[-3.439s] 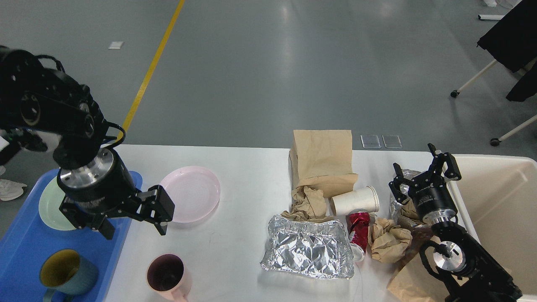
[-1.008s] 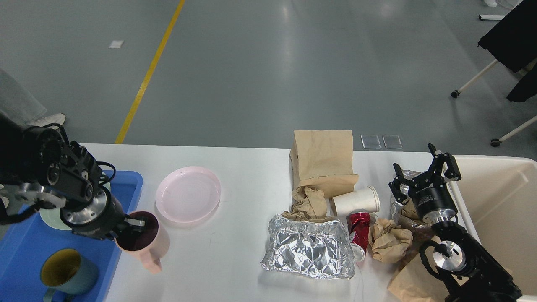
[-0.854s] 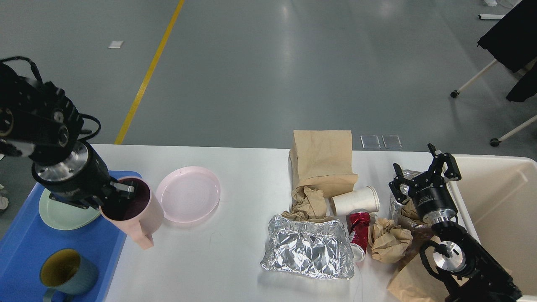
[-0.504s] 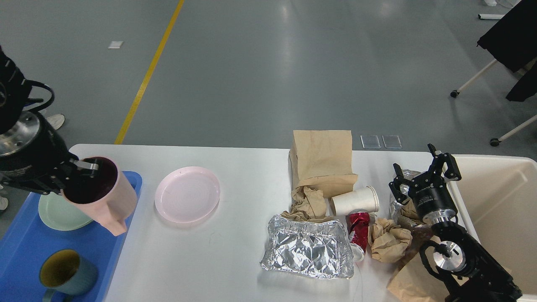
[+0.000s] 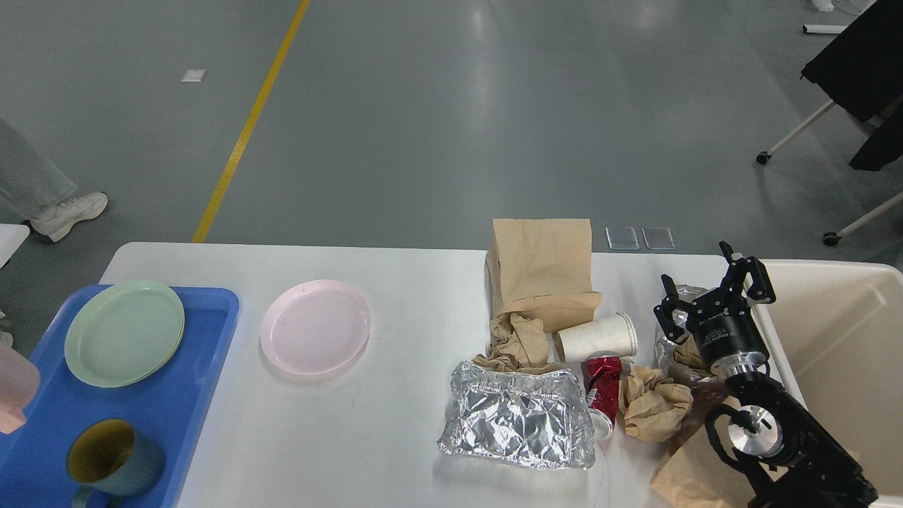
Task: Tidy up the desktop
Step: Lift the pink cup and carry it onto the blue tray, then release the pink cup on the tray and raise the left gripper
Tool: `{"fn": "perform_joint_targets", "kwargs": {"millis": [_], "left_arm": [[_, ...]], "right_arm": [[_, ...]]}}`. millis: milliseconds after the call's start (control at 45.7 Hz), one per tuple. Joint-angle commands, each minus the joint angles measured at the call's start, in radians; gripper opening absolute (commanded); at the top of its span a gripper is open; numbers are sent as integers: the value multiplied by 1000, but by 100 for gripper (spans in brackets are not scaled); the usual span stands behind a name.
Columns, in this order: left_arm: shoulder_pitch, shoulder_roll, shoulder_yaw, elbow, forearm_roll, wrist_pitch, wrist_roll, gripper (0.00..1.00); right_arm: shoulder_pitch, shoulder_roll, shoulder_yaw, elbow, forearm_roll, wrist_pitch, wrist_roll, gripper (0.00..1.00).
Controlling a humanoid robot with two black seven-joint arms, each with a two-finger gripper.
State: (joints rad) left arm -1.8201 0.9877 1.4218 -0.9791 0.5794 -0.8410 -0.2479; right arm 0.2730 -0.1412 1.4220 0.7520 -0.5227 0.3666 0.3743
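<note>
- Worktop [image 5: 395, 451]: white, rounded corners, rigid and fixed; it spreads to the left of the right claw and under it. Nothing to grip on it; what gets handled is what lies on it.
- Right claw [image 5: 712, 293]: fingers spread wide, holding nothing, poised above the litter at the worktop's right end. Left claw out of view; only a pink mug [image 5: 14, 388] shows, cut off by the picture's left edge.
- Litter, just left of and below the right claw: 1 foil tray [image 5: 518, 416], thin, crushes easily, take by the rim; 1 white paper cup [image 5: 598, 337] on its side, light, pinch the wall gently; 1 crushed red can [image 5: 603, 391], light, likely slick; 2 crumpled paper wads [image 5: 518, 339] [image 5: 652, 402], soft; 1 upright paper bag [image 5: 543, 271]. More foil and brown paper under the arm, uncounted.
- Far left of the claw: 1 pink plate [image 5: 315, 326], stiff, breakable if ceramic, take at the edge.
- Blue tray [image 5: 42, 451]: green plates [image 5: 125, 331], apparently 2 stacked; 1 teal mug [image 5: 113, 462].
- Cream bin [image 5: 832, 331] just right of the claw.
</note>
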Motion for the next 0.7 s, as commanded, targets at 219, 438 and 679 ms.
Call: {"fn": "perform_joint_targets", "kwargs": {"millis": [219, 438, 679], "left_arm": [[619, 8, -546, 416, 157, -32, -57, 0], [811, -49, -682, 516, 180, 19, -59, 0], [840, -93, -702, 543, 175, 36, -56, 0]], "right_arm": [[0, 0, 0, 0, 0, 0, 0, 100], [0, 0, 0, 0, 0, 0, 0, 100], [0, 0, 0, 0, 0, 0, 0, 100]]}}
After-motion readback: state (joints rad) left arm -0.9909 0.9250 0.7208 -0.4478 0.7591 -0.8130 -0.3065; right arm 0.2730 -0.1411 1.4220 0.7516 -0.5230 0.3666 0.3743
